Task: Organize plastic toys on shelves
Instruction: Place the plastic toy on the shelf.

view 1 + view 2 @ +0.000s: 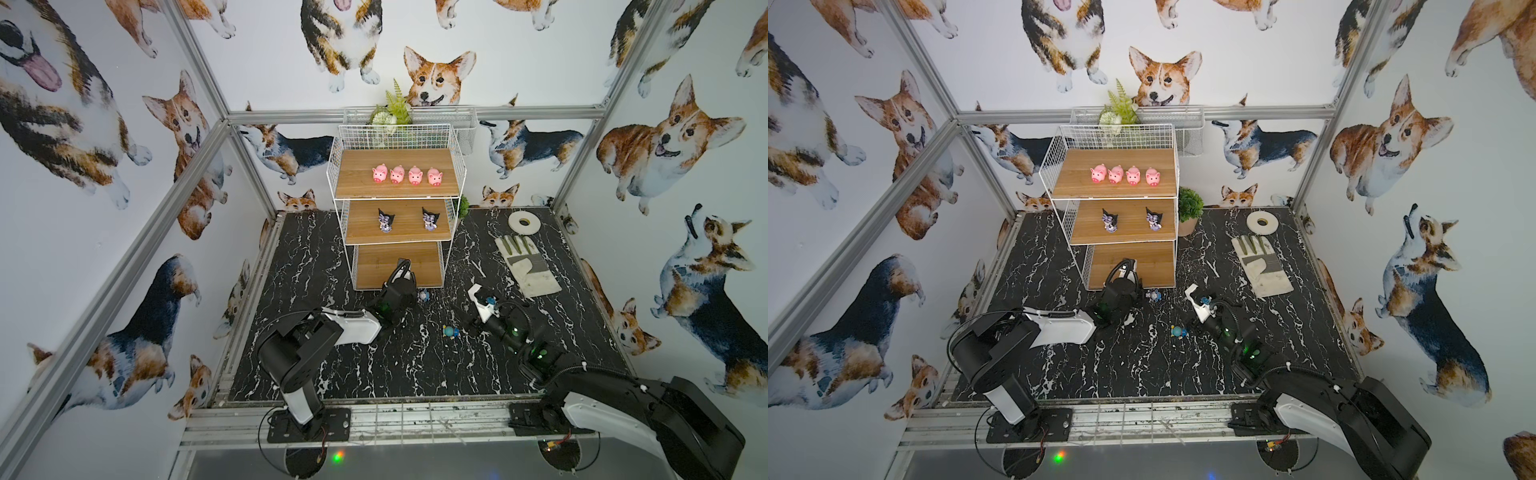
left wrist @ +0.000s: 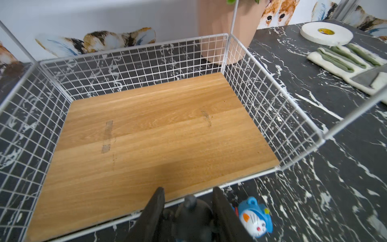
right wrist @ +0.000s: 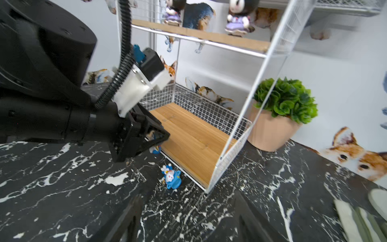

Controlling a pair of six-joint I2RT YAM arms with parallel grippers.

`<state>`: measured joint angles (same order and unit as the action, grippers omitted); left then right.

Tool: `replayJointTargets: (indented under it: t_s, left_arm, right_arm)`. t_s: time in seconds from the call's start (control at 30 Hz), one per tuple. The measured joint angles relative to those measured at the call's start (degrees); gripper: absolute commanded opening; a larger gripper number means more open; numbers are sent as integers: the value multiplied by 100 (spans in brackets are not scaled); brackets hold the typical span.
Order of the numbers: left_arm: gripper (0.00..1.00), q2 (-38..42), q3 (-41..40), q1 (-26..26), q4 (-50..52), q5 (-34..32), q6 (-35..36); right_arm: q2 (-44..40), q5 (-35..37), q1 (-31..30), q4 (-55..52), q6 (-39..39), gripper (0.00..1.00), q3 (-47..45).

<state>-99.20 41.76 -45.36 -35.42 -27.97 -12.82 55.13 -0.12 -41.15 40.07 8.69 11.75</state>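
Your left gripper [image 2: 187, 194] pinches a blue figure [image 3: 156, 149] at the bottom shelf's [image 2: 157, 125] front edge, shelf surface straight ahead; right gripper [image 3: 187, 196] is spread, empty, farther from the shelf.

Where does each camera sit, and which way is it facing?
Top views: high above the front edge, looking down at the table, the rack, the left arm and the right arm.
Left wrist: on the left arm, facing into the bare bottom shelf; the left tool shows, closed on a small figure.
Right wrist: low on the right arm, facing the rack's lower shelves; the open right tool and the left arm show.
Shared: both wrist views show the blue toy lying before the rack.
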Motion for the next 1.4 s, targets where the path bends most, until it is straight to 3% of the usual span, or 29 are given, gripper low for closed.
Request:
replayJointTargets:
  t_s: [0.47, 0.97, 1.4]
  left_arm:
    - [40, -546, 131, 651, -278, -533, 17]
    - [40, -807, 129, 1014, -503, -555, -219]
    - [49, -811, 162, 1047, -407, -531, -107]
  right_arm:
    - [-55, -149, 70, -219, -13, 83, -98]
    - [-57, -168, 81, -225, -13, 83, -120]
    - [44, -186, 103, -223, -15, 84, -127]
